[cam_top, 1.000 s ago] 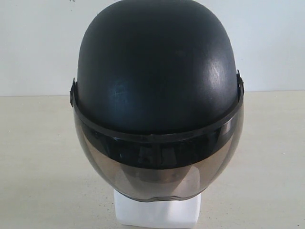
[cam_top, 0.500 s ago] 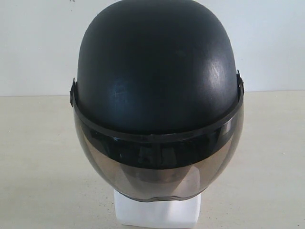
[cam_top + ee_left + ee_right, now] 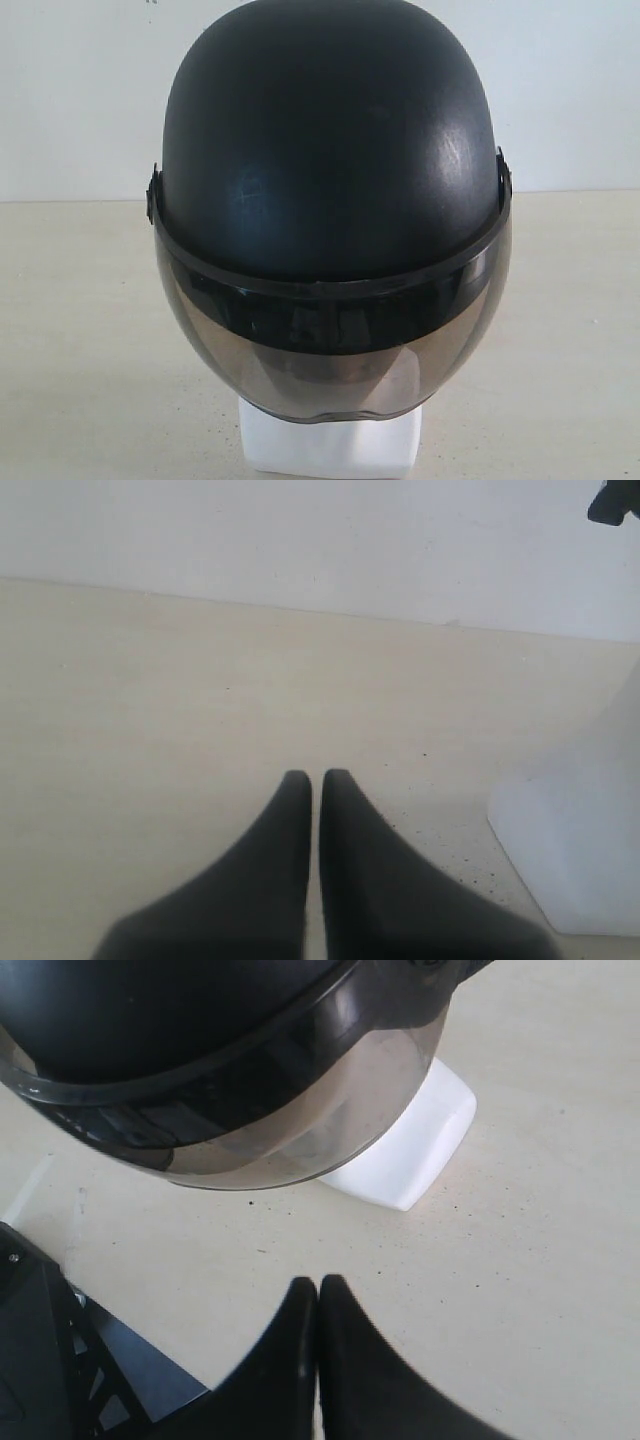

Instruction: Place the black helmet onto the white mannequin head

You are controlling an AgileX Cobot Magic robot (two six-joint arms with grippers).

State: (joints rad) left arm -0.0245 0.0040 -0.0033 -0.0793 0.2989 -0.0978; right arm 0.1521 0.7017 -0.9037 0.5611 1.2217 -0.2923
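The black helmet (image 3: 330, 150) sits over the white mannequin head, and its smoky visor (image 3: 335, 350) covers the face. Only the head's squarish white base (image 3: 330, 445) shows below the visor. Neither gripper appears in the exterior view. In the right wrist view the helmet (image 3: 150, 1020) and white base (image 3: 415, 1150) lie ahead of my right gripper (image 3: 318, 1282), which is shut, holds nothing and is apart from both. My left gripper (image 3: 315, 776) is shut on nothing above the bare table, with the white base (image 3: 575, 850) off to one side.
A beige tabletop (image 3: 80, 330) runs back to a white wall (image 3: 80, 90). Dark robot hardware (image 3: 40, 1360) sits at the edge of the right wrist view. A small dark object (image 3: 615, 502) shows in a corner of the left wrist view.
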